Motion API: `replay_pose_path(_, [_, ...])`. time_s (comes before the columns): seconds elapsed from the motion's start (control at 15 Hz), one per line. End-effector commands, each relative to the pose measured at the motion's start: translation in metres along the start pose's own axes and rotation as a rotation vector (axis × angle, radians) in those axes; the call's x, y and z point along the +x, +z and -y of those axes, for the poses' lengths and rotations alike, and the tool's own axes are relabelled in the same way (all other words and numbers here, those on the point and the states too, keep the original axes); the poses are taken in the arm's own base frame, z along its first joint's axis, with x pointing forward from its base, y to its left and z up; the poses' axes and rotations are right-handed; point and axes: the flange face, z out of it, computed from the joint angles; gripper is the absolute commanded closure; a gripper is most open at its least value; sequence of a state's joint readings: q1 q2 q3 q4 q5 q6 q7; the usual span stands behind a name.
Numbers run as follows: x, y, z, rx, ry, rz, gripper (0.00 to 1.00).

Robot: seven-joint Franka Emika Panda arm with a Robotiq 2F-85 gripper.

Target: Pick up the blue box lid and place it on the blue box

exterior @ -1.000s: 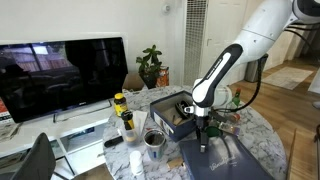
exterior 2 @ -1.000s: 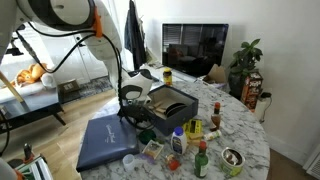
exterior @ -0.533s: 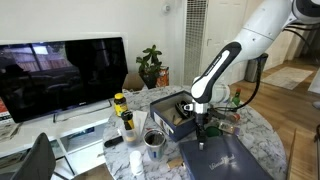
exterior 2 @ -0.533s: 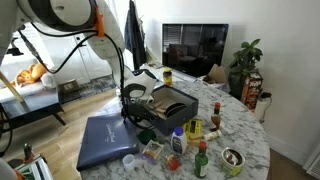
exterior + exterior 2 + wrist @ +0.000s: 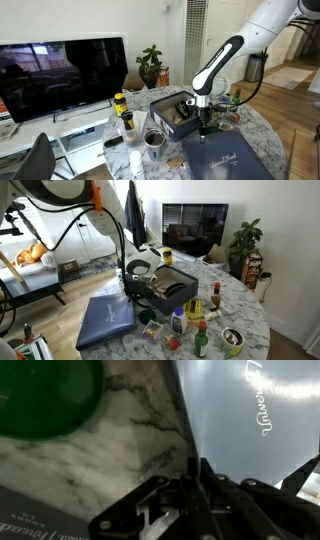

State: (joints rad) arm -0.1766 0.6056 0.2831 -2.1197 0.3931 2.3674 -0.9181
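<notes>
The blue box lid (image 5: 228,160) (image 5: 103,321), flat and dark navy with pale script, lies on the marble table (image 5: 262,135). In the wrist view the lid (image 5: 250,420) fills the upper right. My gripper (image 5: 205,129) (image 5: 134,293) (image 5: 197,472) is shut on the lid's edge nearest the box, and that edge is slightly raised. The blue box (image 5: 178,116) (image 5: 168,284), a navy base with upright walls, stands open right beside the gripper in both exterior views.
Bottles (image 5: 121,106) (image 5: 200,332), a metal cup (image 5: 155,140) and a white cup (image 5: 135,160) crowd the table near the box. A green round thing (image 5: 45,395) lies by the lid's edge. A TV (image 5: 60,75) and a plant (image 5: 150,65) stand behind.
The jaws have closed from open onto the lid's edge. The arm has risen a little, and the gripped edge of the lid has lifted with it.
</notes>
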Motion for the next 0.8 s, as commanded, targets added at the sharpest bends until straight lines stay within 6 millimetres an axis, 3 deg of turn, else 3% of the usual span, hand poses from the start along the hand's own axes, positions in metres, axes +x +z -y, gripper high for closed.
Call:
replay_pose_path(0.0, [-0.015, -0.012, 0.004, 0.025, 0.007, 0.009, 0.98])
replay_pose_path(0.73, [-0.065, -0.082, 0.051, 0.120, -0.014, -0.076, 0.99])
